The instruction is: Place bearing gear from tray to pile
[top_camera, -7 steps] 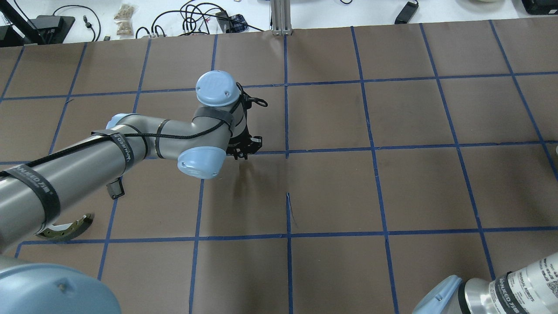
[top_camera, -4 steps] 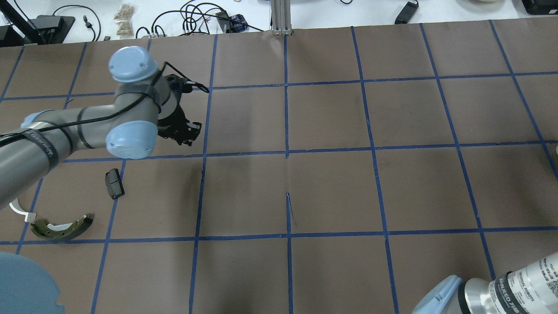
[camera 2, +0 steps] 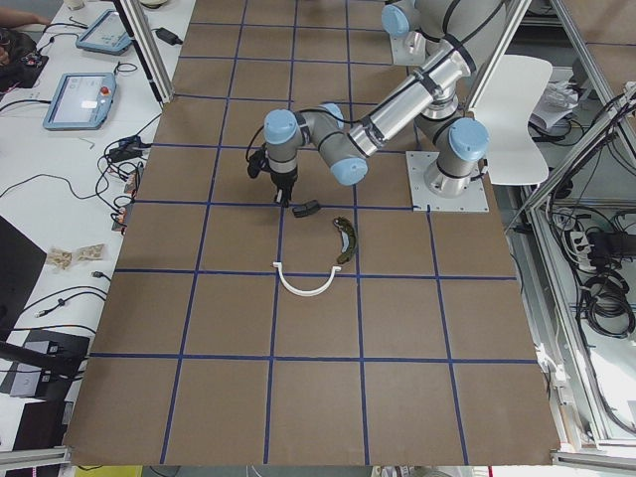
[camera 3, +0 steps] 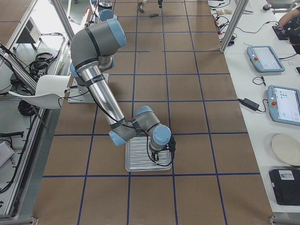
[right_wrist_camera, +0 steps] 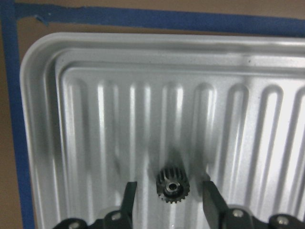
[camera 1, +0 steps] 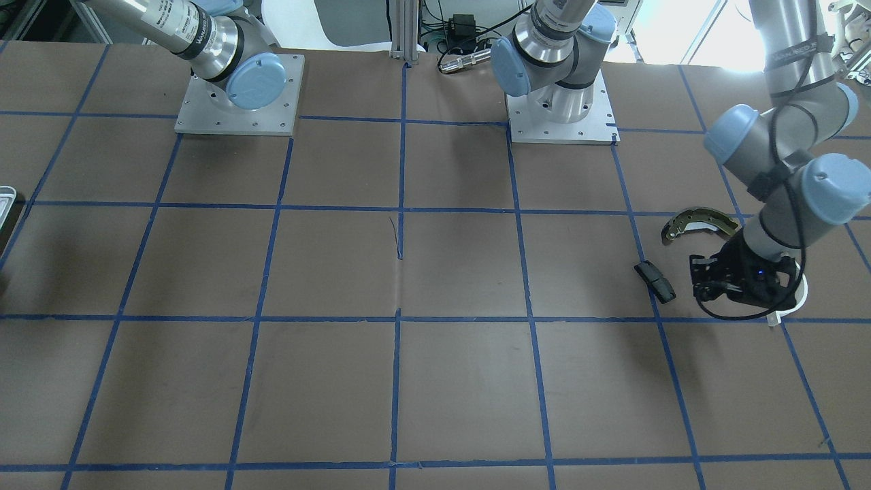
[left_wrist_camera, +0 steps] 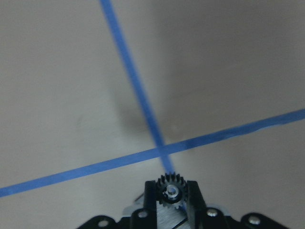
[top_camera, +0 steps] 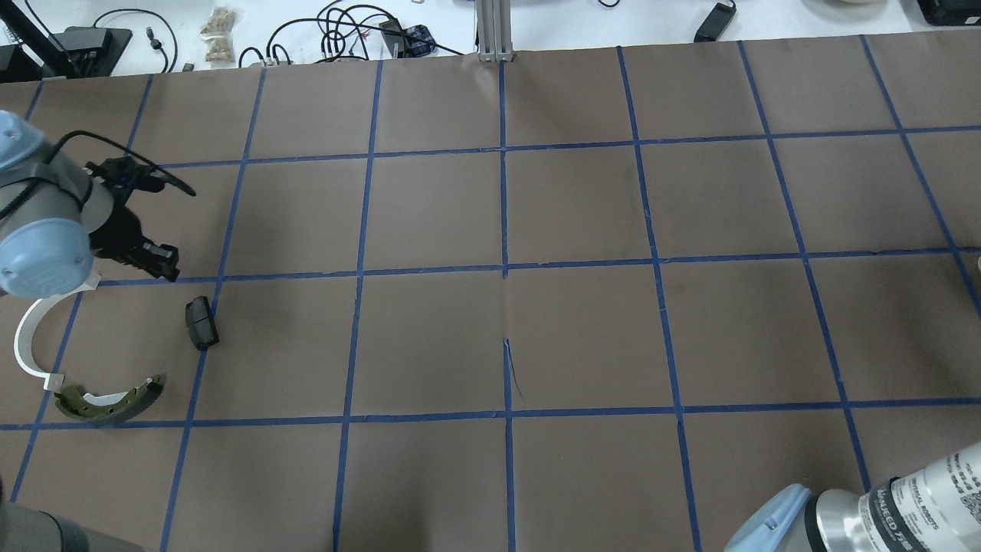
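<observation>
Over to the left gripper point(left_wrist_camera: 171, 187) first: clamps the small black bearing gear point(left_wrist_camera: 171, 194) between both fingers, toothed rim poking up past the tips, bore turned toward the wrist camera. Hangs clear above the brown table point(top_camera: 582, 330), right over a crossing of blue tape lines point(left_wrist_camera: 130, 67), gear not yet set down. Sits at the edge of the pile: just beyond the black block point(top_camera: 201, 322) on the side away from the robot, close by the far end of the white arc point(top_camera: 27, 337). Leaves the olive brake shoe point(top_camera: 115, 402) further off, nearer the robot's base, one tip just beside the arc's near end. Now across to the right gripper point(right_wrist_camera: 168, 182) at the other end of the table: hovers low over the ribbed silver tray point(right_wrist_camera: 40, 119), close to its middle, fingers spread wide apart. Straddles a second gear point(right_wrist_camera: 172, 187) lying flat on the tray floor, about midway in the gap, clear of both pads.
</observation>
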Robot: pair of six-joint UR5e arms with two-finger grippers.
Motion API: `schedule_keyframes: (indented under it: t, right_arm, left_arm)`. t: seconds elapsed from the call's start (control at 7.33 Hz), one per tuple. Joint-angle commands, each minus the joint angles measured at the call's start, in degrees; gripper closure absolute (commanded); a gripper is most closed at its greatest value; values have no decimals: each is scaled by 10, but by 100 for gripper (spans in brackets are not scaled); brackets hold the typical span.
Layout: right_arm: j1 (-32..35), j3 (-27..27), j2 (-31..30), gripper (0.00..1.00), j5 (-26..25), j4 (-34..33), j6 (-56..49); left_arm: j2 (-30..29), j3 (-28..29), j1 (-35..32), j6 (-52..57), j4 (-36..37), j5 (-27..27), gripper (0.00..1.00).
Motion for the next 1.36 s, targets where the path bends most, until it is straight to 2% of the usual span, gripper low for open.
schedule_keyframes:
  t: [0.0, 0.14, 0.27, 0.41, 0.55, 0.68, 0.95, 1.23]
  right_arm:
    - [5, -1, 0, 50, 0, 0, 3]
    - [11, -1, 0, 52, -1, -1, 4]
    - [12, -1, 0, 61, -2, -1, 4]
    - [12, -2, 0, 69, -3, 0, 4]
    - [11, -2, 0, 78, -4, 1, 4]
    - [11, -2, -1, 83, -5, 3, 4]
    - [27, -3, -34, 85, -11, 16, 5]
    - [73, 0, -129, 85, -11, 133, 82]
  left_arm:
    - [-17, -21, 67, 25, 10, -1, 81]
    - [-24, -23, 67, 23, 13, -2, 76]
    - [-26, -22, 64, 19, 15, -2, 40]
    - [-22, -6, 62, 17, 20, -7, 27]
    - [-14, 18, 28, -6, 4, -13, 6]
    - [-1, 24, -18, -39, -30, -11, 0]
    - [17, 33, -80, -74, -38, -4, 0]
    - [12, 44, -103, -120, -51, -4, 0]
